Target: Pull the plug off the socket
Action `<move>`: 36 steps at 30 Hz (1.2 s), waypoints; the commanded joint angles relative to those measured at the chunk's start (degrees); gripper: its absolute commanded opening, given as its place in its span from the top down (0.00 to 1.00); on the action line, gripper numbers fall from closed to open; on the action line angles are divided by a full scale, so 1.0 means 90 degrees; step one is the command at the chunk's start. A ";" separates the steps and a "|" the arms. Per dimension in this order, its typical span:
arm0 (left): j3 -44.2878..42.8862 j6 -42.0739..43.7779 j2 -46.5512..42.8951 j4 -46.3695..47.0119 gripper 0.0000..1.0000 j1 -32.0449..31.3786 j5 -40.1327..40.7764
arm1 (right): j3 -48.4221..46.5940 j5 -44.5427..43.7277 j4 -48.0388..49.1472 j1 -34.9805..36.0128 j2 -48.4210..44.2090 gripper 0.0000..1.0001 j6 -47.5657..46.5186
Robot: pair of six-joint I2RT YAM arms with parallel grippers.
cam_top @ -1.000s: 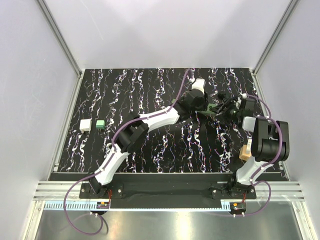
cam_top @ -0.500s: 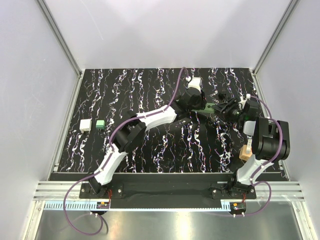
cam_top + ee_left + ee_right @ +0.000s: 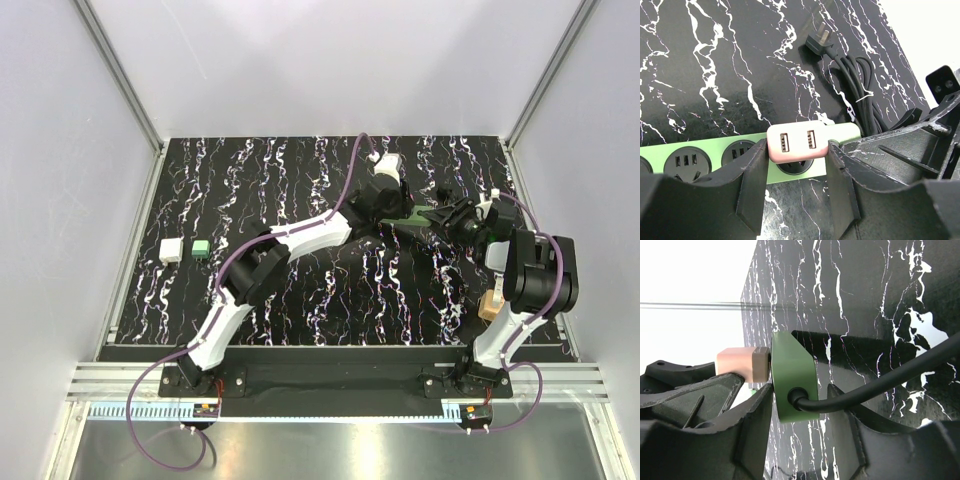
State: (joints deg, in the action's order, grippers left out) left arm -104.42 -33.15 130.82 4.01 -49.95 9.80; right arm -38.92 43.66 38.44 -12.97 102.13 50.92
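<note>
The green socket strip (image 3: pixel 710 150) lies between my two grippers; it also shows in the top view (image 3: pixel 412 215). A pale pink plug block (image 3: pixel 797 142) with two USB ports sits over its end hole. My left gripper (image 3: pixel 797 152) is shut on the plug, one finger on each side. In the right wrist view the plug (image 3: pixel 740 365) stands against the strip's face. My right gripper (image 3: pixel 800 395) is closed around the strip's cord end (image 3: pixel 792 375), where the black cord (image 3: pixel 880 382) comes out. In the top view the left gripper (image 3: pixel 385 205) and right gripper (image 3: pixel 448 215) face each other.
The strip's bundled black cord (image 3: pixel 857 87) and its own pronged plug (image 3: pixel 821 41) lie on the black marbled table behind the strip. A white block (image 3: pixel 172 249) and a small green block (image 3: pixel 200 248) sit at the table's left. White walls enclose the table.
Both grippers and the strip between them have hardly moved. The left grip looks unchanged, but the right gripper has closed further.
</note>
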 commanded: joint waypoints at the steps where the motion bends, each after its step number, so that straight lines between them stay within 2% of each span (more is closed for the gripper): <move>1: -0.0028 -0.0301 -0.0552 0.0980 1.00 -0.0016 -0.0298 | -0.0002 0.0149 0.0466 -0.0014 0.0146 0.49 0.0065; 4: -0.0038 -0.0389 -0.0484 0.1058 1.00 -0.0026 -0.0366 | -0.0002 0.0081 0.0466 -0.0014 0.0215 0.76 -0.0012; 5: -0.0067 -0.0380 -0.0454 0.1087 1.00 -0.0045 -0.0386 | -0.0012 -0.0006 0.0166 -0.0014 0.0118 0.83 -0.0119; 6: -0.0097 -0.0322 -0.0454 0.1117 1.00 -0.0065 -0.0386 | -0.0041 -0.0239 -0.0069 -0.0014 0.0040 0.96 -0.0265; 7: -0.0155 -0.0263 -0.0454 0.1136 1.00 -0.0074 -0.0357 | -0.0090 -0.0367 -0.0313 -0.0014 -0.0038 1.00 -0.0537; 11: -0.0302 -0.0048 -0.0512 0.1078 1.00 -0.0152 0.0023 | -0.0246 -0.1002 -0.1504 0.0015 -0.0390 1.00 -0.1077; 17: 0.0049 -0.0048 -0.0932 0.1722 1.00 -0.0163 0.0871 | -0.0480 -0.1510 -0.2091 0.0230 -0.0253 1.00 -0.1409; 19: -0.0231 0.0040 -0.0972 0.1509 1.00 -0.0172 0.1146 | -0.0558 -0.1909 -0.2316 0.0347 -0.0331 1.00 -0.1603; 24: -0.0390 0.0362 -0.1030 0.1653 1.00 -0.0221 0.1255 | -0.0617 -0.2322 -0.2640 0.0416 -0.0401 1.00 -0.1692; 27: 0.0340 0.0412 -0.1283 0.2908 1.00 -0.0289 0.1070 | -0.0647 -0.2380 -0.2650 0.0416 -0.0283 1.00 -0.1634; 29: 0.1112 0.0217 -0.1546 0.3390 1.00 -0.0251 0.1098 | -0.0656 -0.2439 -0.2688 0.0416 -0.0264 1.00 -0.1624; 33: 0.1748 -0.0203 -0.1996 0.3353 1.00 -0.0124 0.1497 | -0.0686 -0.2439 -0.2698 0.0416 -0.0215 1.00 -0.1614; 36: 0.2285 -0.0350 -0.2387 0.3548 1.00 0.0003 0.1479 | -0.0715 -0.2439 -0.2708 0.0416 -0.0176 1.00 -0.1614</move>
State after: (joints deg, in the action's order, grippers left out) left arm -84.66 -34.04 121.58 20.32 -50.92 19.59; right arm -45.10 37.06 20.34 -7.11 97.67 42.37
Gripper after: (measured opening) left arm 0.473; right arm 0.376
